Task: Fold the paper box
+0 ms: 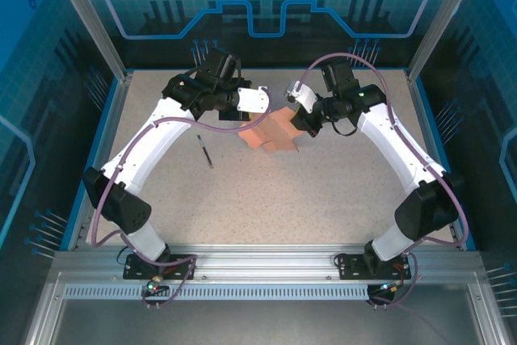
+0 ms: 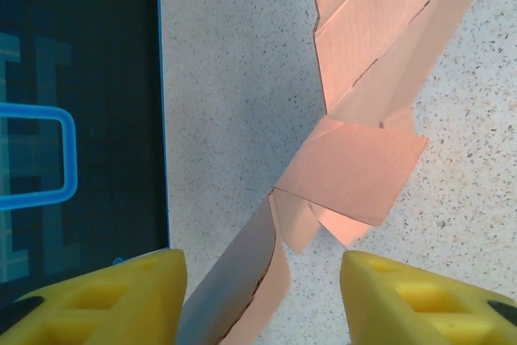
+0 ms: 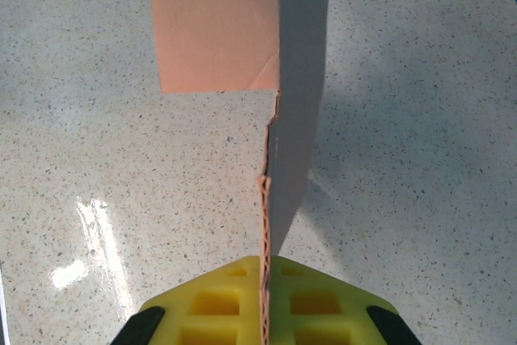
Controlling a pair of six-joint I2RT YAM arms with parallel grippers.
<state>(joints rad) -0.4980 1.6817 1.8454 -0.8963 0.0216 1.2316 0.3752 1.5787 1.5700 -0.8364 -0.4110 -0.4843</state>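
The paper box (image 1: pixel 271 136) is a salmon-pink card cutout, partly folded and held up off the speckled table between the two arms. In the right wrist view my right gripper (image 3: pixel 264 268) is shut on an upright edge of the card (image 3: pixel 299 78), and a flat panel (image 3: pixel 214 38) lies beyond. My left gripper (image 2: pixel 260 271) is open. Its yellow fingers (image 2: pixel 121 296) stand apart on either side of a hanging flap (image 2: pixel 242 288) without touching it. The creased panels of the box (image 2: pixel 359 167) spread out ahead of it. From above, the left gripper (image 1: pixel 249 121) and right gripper (image 1: pixel 292 123) flank the card.
A thin black pen (image 1: pixel 205 153) lies on the table to the left of the box. The blue table edge and dark wall (image 2: pixel 81 119) are close on the left of the left gripper. Open tabletop (image 1: pixel 283 199) lies in front of the box.
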